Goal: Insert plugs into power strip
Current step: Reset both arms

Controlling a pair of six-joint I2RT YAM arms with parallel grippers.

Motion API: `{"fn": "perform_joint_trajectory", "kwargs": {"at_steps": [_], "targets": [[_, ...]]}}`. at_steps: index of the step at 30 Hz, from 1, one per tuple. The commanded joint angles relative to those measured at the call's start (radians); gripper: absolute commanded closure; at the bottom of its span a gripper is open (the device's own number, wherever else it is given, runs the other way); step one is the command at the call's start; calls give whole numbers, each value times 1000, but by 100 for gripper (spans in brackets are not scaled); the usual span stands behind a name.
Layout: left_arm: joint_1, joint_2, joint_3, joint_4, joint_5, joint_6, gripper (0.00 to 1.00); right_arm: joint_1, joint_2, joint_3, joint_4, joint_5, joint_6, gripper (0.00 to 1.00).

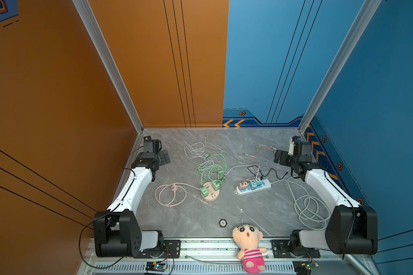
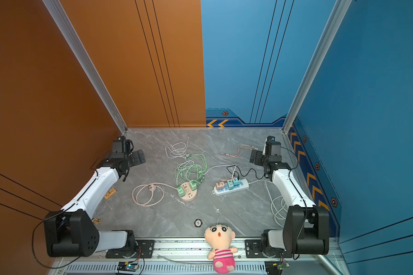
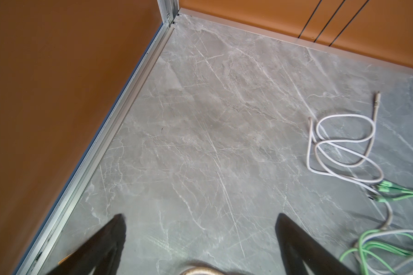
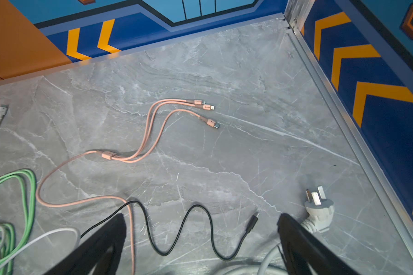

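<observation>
Looking at this one, both arms are moving near the far corners, well apart from the strips. The left gripper (image 3: 200,219) is hanging wide open over bare table (image 3: 212,119), holding nothing. The right gripper (image 4: 200,219) is gaping open too, hovering above a black cable (image 4: 251,225) and near the white round-headed plug (image 4: 318,209), gripping neither.

Plug-wise, the front green plug (image 1: 204,190) and back green plug (image 1: 215,184) are standing in the round power strip (image 1: 212,197). The pink-brown plug (image 1: 243,184), middle teal plug (image 1: 252,184) and end teal plug (image 1: 259,182) are lining up in the white power strip (image 1: 266,185).

So I'm guessing the inserting is basically done, and the step in hand is just checking and keeping clear. Whether every cube is sitting flush, I can't tell; they're too small in both top views.

If one is leaning, I'm thinking: come straight down on its top, pressing gently, while the other arm is bracing the strip so it isn't sliding on that smooth marble. Also be steering around the green cable tangle (image 1: 210,169), since snagging a loop is probably how a seated plug gets yanked loose.
</observation>
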Motion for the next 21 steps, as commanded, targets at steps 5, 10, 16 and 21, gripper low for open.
{"fn": "perform_joint_trajectory", "kwargs": {"at_steps": [5,10,16,21], "targets": [[10,35,-244,509,-134,102,2,-10,45,-182,436,25,-8,0],[-30,42,-300,585,-215,189,2,-9,58,-236,496,28,-42,0],[-54,60,-350,646,-230,222,2,5,74,-332,637,49,-80,0],[-122,99,-445,834,-273,284,2,58,123,-437,858,137,-119,0]]}}
